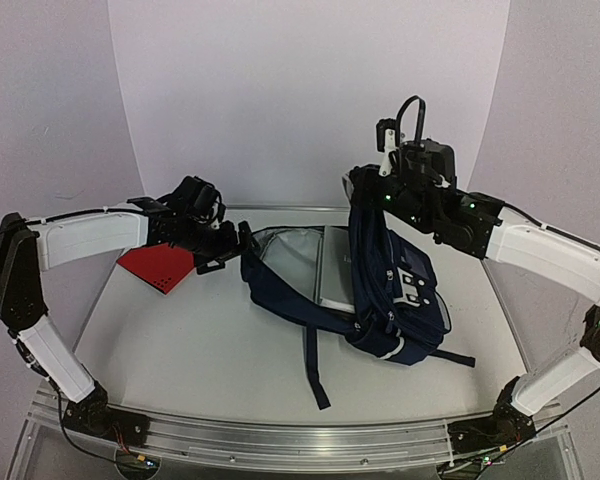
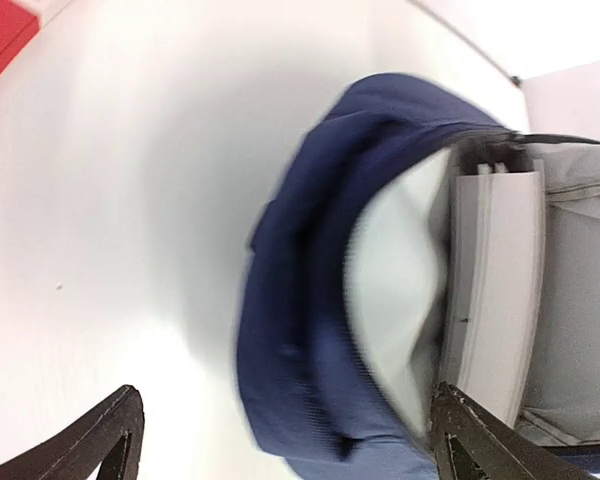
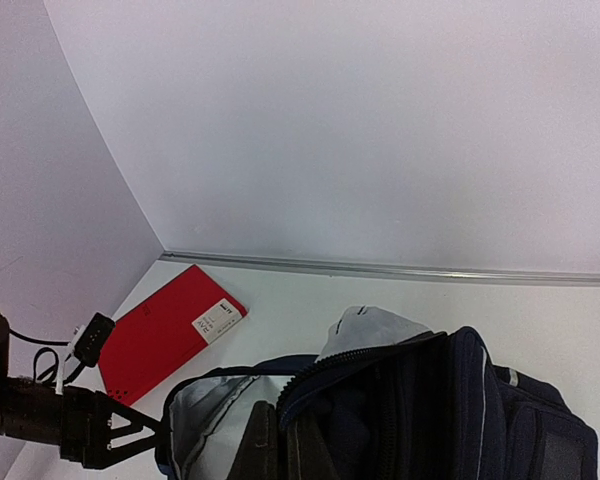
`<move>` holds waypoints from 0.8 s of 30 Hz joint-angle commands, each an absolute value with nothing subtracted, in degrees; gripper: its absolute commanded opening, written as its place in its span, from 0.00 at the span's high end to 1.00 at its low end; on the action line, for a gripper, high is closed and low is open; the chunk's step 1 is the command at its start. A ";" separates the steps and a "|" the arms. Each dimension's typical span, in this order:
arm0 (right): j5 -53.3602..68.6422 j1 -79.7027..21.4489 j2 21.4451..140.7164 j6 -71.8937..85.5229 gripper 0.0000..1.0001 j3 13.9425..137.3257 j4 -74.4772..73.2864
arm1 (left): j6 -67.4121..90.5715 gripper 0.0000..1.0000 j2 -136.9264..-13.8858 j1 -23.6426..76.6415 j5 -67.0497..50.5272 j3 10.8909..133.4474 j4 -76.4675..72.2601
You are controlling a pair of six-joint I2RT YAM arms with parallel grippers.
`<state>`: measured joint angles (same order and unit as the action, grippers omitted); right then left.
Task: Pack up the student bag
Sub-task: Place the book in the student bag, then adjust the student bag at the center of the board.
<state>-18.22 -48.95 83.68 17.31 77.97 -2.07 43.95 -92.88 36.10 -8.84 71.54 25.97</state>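
Observation:
The student bag (image 1: 395, 290), navy with a light grey lining, lies in the middle of the table with its mouth facing left. My right gripper (image 1: 365, 195) is shut on its upper zipper rim and holds that rim lifted; in the right wrist view the fingers (image 3: 280, 445) pinch the fabric edge. A white book (image 2: 495, 280) stands inside the bag against the lining. My left gripper (image 1: 235, 248) is open just left of the mouth, its jaws straddling the lower navy rim (image 2: 300, 330) without touching it.
A red book (image 1: 158, 266) lies flat on the table at the left, behind my left gripper, and shows again as the red book (image 3: 165, 340) near the back wall rail. A dark strap (image 1: 315, 370) trails toward the near edge.

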 commanded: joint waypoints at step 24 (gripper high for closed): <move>-32.21 -49.04 77.47 19.84 1.00 89.31 3.00 | 27.47 1.00 -102.32 29.56 -25.53 124.37 25.68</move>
